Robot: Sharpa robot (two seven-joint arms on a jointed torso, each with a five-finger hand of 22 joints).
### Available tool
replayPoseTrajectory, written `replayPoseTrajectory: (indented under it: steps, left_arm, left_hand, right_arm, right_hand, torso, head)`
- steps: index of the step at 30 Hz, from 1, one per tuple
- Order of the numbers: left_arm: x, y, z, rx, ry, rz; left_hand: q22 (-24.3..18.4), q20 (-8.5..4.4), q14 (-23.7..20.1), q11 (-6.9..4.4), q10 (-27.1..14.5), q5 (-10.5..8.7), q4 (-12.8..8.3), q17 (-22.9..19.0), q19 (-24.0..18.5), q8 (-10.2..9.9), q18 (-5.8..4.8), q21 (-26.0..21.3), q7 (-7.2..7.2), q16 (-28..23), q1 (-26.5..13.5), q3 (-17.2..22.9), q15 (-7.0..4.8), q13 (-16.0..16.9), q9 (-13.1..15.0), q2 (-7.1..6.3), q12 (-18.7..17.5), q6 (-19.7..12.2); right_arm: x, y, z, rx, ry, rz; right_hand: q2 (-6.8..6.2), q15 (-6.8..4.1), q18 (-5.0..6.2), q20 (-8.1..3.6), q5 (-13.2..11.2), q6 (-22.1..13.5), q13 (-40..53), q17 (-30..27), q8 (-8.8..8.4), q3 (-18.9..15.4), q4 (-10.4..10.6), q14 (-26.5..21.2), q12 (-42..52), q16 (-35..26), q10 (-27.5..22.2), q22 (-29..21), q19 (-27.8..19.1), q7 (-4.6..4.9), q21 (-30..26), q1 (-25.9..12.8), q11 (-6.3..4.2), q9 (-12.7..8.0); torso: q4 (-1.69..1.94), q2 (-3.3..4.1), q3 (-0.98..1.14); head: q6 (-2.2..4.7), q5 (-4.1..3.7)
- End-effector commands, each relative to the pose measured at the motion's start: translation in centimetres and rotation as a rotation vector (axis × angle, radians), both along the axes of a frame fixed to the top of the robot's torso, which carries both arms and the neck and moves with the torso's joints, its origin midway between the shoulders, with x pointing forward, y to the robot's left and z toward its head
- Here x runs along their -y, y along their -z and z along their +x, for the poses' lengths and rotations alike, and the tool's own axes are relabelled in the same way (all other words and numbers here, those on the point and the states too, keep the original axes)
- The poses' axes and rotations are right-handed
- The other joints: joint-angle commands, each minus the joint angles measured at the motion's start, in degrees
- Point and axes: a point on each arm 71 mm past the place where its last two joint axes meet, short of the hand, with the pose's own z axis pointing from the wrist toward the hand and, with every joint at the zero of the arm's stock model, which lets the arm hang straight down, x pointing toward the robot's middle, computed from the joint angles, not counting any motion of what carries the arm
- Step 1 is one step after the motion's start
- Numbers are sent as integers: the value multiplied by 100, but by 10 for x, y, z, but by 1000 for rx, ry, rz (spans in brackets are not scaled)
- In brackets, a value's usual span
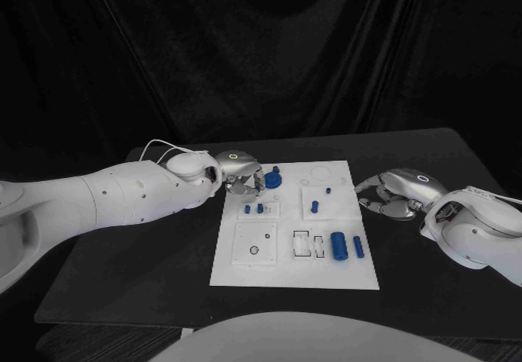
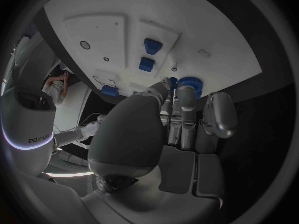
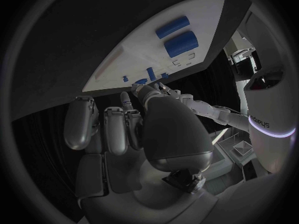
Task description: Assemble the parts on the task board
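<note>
The white task board [image 1: 245,273] lies mid-table. A blue ribbed round part [image 1: 273,179] stands at its far left corner, with a small blue stub on top. My left hand [image 1: 241,178] reaches in from the left, and in the left wrist view its fingertips [image 2: 185,95] and thumb close around a small blue piece beside the round part [image 2: 187,82]. Two small blue pieces [image 1: 255,207] and two short pegs [image 1: 314,205] stand mid-board. Two blue cylinders [image 1: 339,245] lie near the right edge. My right hand [image 1: 391,196] hovers off the board's right side, fingers curled in, holding nothing.
The board has square recessed plates [image 1: 259,243] and small slots [image 1: 309,243] at its near half. Black table [image 1: 130,279] surrounds the board, with dark curtains behind. In the right wrist view the board [image 3: 118,67] and the two cylinders [image 3: 176,35] lie beyond the curled fingers [image 3: 106,127].
</note>
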Motion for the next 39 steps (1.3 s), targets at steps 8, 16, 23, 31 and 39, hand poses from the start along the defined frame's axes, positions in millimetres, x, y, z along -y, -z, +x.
replayPoseTrajectory:
  steps: [8, 16, 23, 31, 39]
  left_arm:
    - [2, 5, 0, -9, 3, 4]
    - [2, 11, -1, -19, -2, 9]
    - [1, 17, -2, -22, -11, 10]
    - [1, 21, -3, -33, -14, 16]
    - [-1, 25, -3, -41, -23, 23]
  left_hand:
    - [865, -1, -48, -18, 34, -8, 20, 2, -27, -27, 80, -36, -17, -34, 3, 15, 10, 0, -9, -14, -26, 0]
    - [858, 0, -63, -16, 35, -7, 19, -22, -42, -32, 86, -65, -17, -48, 7, 14, 10, -2, -12, -19, -31, -5]
    - [864, 3, -72, -12, 16, 8, 12, -15, -36, -50, 82, -53, -17, -46, 25, 18, 10, -11, -23, -32, -60, -31]
    - [860, 4, -83, -10, 12, 11, 13, -36, -45, -46, 86, -70, -16, -58, 26, 17, 10, -13, -23, -34, -66, -24]
    - [855, 4, -101, -10, 8, 14, 12, -68, -54, -43, 89, -88, -17, -78, 29, 17, 11, -15, -22, -36, -72, -17]
  right_arm:
    - [1, 1, -1, -4, 3, -3]
    - [1, 2, -1, -6, 3, -4]
    - [2, 2, -1, -8, 8, -6]
    - [2, 3, -1, -11, 7, -7]
    - [2, 5, -1, -16, 7, -9]
  right_hand:
    - [-36, 30, 47, 11, 33, 33, 459, 89, -27, 36, 10, 292, -37, -33, 1, 970, -21, -14, -25, -32, 40, -6]
    - [-38, 31, 49, 11, 33, 33, 463, 85, -28, 42, 4, 291, -35, -35, 3, 968, -24, -14, -33, -30, 42, -7]
    - [-38, 31, 49, 11, 33, 33, 463, 85, -28, 42, 4, 291, -35, -35, 3, 968, -24, -14, -33, -30, 42, -7]
    - [-38, 31, 49, 11, 33, 33, 463, 85, -28, 42, 4, 291, -35, -35, 3, 968, -24, -14, -33, -30, 42, -7]
    - [-41, 33, 52, 13, 34, 33, 459, 72, -29, 50, -3, 288, -37, -42, 0, 963, -29, -13, -47, -29, 45, -9]
  torso:
    - [-4, -1, 0]
    - [-3, 1, 1]
    - [0, 2, 1]
    - [0, -2, -4]
    - [-1, 2, 0]
  head:
    - [1, -2]
    - [1, -2]
    - [1, -4]
    - [1, 3]
    - [1, 10]
